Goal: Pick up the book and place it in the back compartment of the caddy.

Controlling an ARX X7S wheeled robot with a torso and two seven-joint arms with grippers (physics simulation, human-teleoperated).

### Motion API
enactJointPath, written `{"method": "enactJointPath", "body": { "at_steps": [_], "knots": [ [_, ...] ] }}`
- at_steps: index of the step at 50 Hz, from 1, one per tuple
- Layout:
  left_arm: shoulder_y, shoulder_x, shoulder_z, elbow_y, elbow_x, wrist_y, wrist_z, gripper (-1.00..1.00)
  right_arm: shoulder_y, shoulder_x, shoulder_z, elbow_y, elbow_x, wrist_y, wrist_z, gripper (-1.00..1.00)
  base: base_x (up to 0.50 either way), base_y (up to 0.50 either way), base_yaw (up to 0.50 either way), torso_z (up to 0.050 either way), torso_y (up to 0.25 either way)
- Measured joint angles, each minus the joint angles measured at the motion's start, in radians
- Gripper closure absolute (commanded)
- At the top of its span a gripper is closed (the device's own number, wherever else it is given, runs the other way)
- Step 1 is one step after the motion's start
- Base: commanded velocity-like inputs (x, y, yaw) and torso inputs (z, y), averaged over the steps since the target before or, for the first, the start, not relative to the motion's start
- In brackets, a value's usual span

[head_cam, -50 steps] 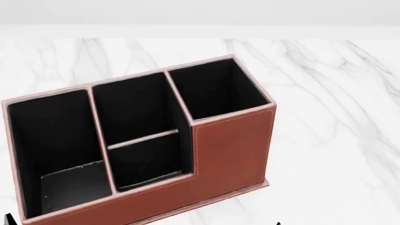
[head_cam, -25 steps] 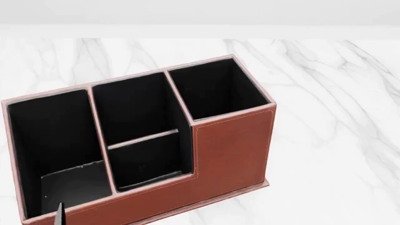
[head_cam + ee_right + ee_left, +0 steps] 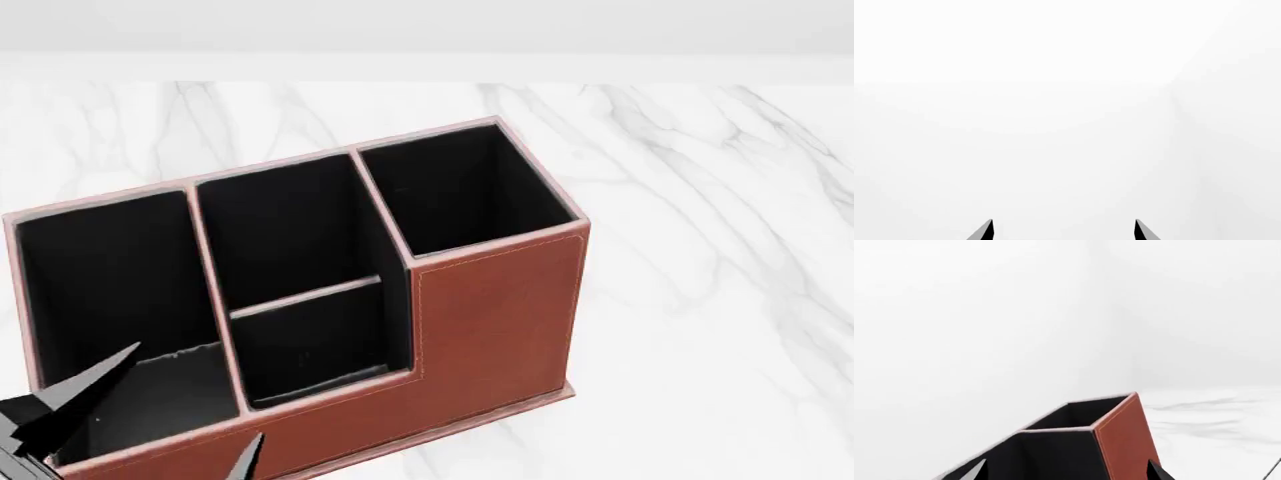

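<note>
The reddish-brown caddy (image 3: 494, 310) stands on the white marble table, its low wall section towards me. The front compartment (image 3: 320, 345) is the small middle cell between the thin crossbar (image 3: 304, 297) and the low wall; it looks empty. My left gripper (image 3: 171, 415) is open and empty, its fingertips astride the low front wall of the left end cell. In the left wrist view, the left gripper (image 3: 1067, 475) faces along the caddy (image 3: 1124, 435). A dark grey flat patch (image 3: 160, 395) lies low in the left end cell; I cannot tell if it is the book. My right gripper (image 3: 1063, 231) is open, facing blank white.
The marble tabletop (image 3: 707, 250) extends to the right of and behind the caddy, up to a white wall. The tall end cell (image 3: 461, 190) at the right is empty. The table also shows in the left wrist view (image 3: 1214, 420).
My left gripper has risen into the head view from the lower left edge and now spans the left end cell's front wall. The caddy has not moved.
</note>
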Motion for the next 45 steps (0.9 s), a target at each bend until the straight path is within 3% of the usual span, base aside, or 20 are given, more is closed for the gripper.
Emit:
{"method": "enactJointPath", "body": {
  "at_steps": [23,45],
  "knots": [
    [-0.086,0.006,0.113,-0.096,-0.128,-0.034,0.24,-1.0,0.011,0.003,-0.014,0.013,-0.007,0.005,0.004,-1.0,0.0,0.0,0.0,0.0,0.0],
    [-0.102,0.04,0.162,-0.182,-0.17,0.002,0.351,-1.0,0.019,0.004,-0.028,0.026,-0.017,0.008,0.008,-1.0,0.0,0.0,0.0,0.0,0.0]
  ]
}}
